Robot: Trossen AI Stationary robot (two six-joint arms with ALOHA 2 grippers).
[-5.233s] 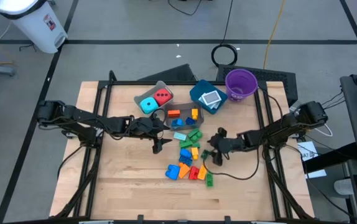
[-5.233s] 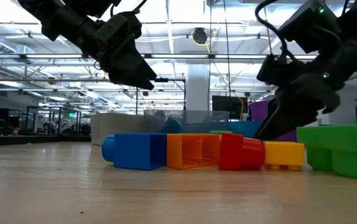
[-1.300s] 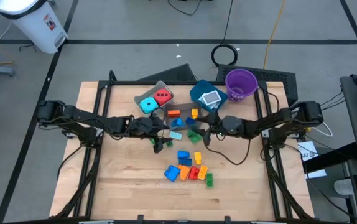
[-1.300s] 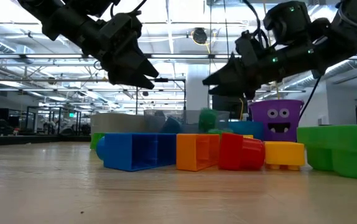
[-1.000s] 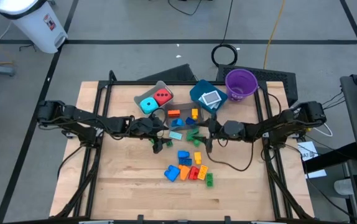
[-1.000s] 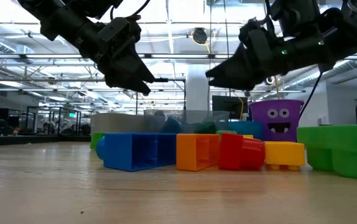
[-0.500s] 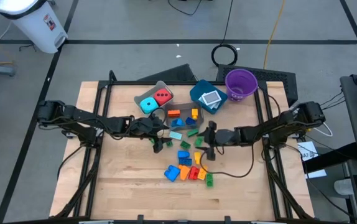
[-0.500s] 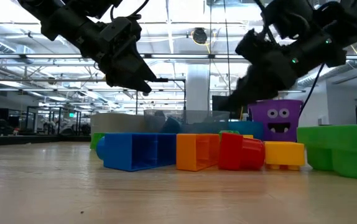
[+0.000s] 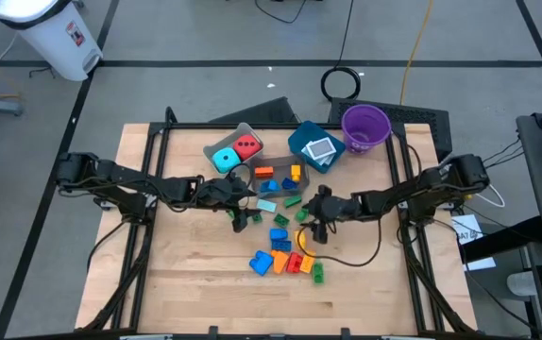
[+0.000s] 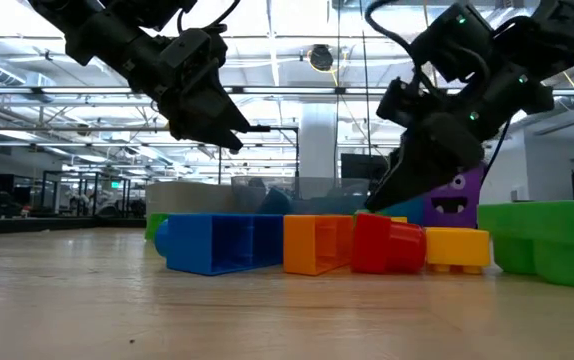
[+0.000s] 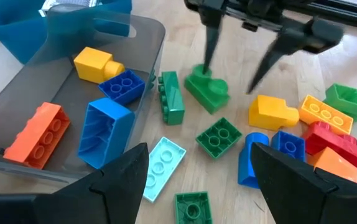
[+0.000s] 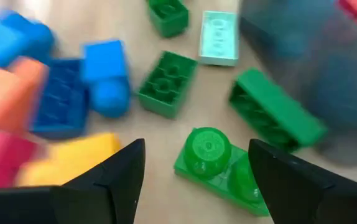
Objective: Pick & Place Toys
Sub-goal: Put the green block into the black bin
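Loose bricks in blue, orange, red, yellow and green (image 9: pixel 288 253) lie on the wooden table. My right gripper (image 9: pixel 311 229) is open and points down over a green round-studded brick (image 12: pixel 219 165), its fingers on either side without touching; the left wrist view shows this too (image 11: pixel 206 93). My left gripper (image 9: pixel 240 222) is open and empty, hovering beside the dark bin (image 9: pixel 273 181), which holds orange, blue and yellow bricks. The cyan and red cubes lie in the grey bin (image 9: pixel 216 144). A card lies in the teal bin (image 9: pixel 301 137).
A long green brick (image 11: pixel 171 96) lies against the dark bin's wall, a pale cyan brick (image 11: pixel 163 163) beside it. The purple cup (image 9: pixel 365 126) stands at the far right. Bare wood lies toward the table's near edge and left side.
My right gripper has gone from beside the dark bin toward the table's near edge and down, tipping from nearly level to pointing down over the loose bricks. A green brick seen below its fingers in the low view has dropped to the table.
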